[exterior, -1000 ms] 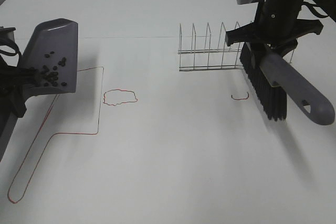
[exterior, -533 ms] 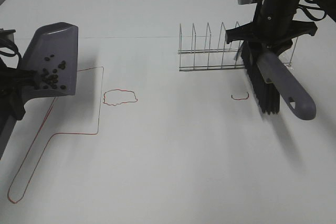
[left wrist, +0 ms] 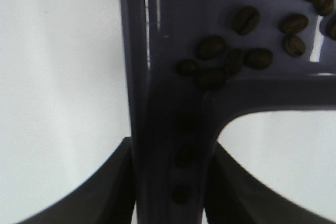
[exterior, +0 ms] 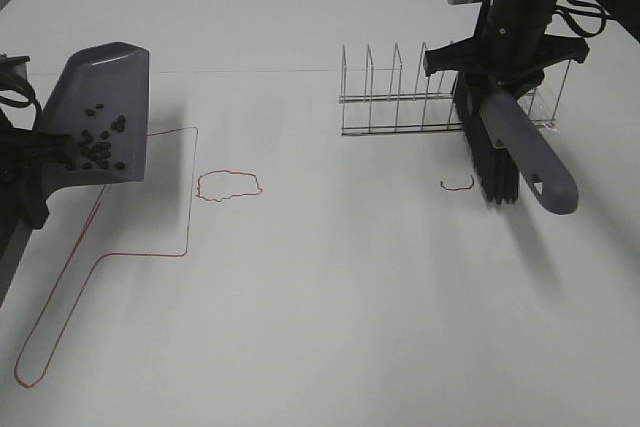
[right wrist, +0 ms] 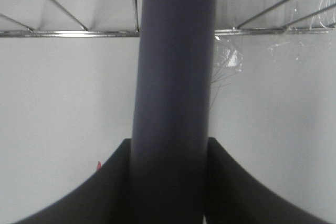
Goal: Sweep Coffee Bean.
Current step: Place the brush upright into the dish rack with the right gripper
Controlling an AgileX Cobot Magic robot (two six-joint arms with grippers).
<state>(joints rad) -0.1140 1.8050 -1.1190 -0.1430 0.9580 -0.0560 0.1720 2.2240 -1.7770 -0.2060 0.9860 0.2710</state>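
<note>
Several dark coffee beans (exterior: 98, 145) lie in the grey dustpan (exterior: 100, 97), which is held tilted above the table at the far left. My left gripper (exterior: 22, 162) is shut on the dustpan's handle (left wrist: 173, 150); the beans (left wrist: 226, 59) show close up in the left wrist view. My right gripper (exterior: 505, 62) is shut on the grey handle (right wrist: 173, 77) of a brush (exterior: 515, 142) with black bristles (exterior: 490, 162). The brush hangs beside the right end of the wire rack (exterior: 400, 97), above the table.
Red outlines are drawn on the white table: a dustpan shape (exterior: 110, 247) at the left, a small blob (exterior: 230, 185) in the middle and a short arc (exterior: 457, 185) next to the bristles. The wire rack (right wrist: 68, 24) stands at the back right.
My right gripper has carried the brush left and back toward the rack, with the handle swinging more upright. The dustpan with the beans has stayed almost still.
</note>
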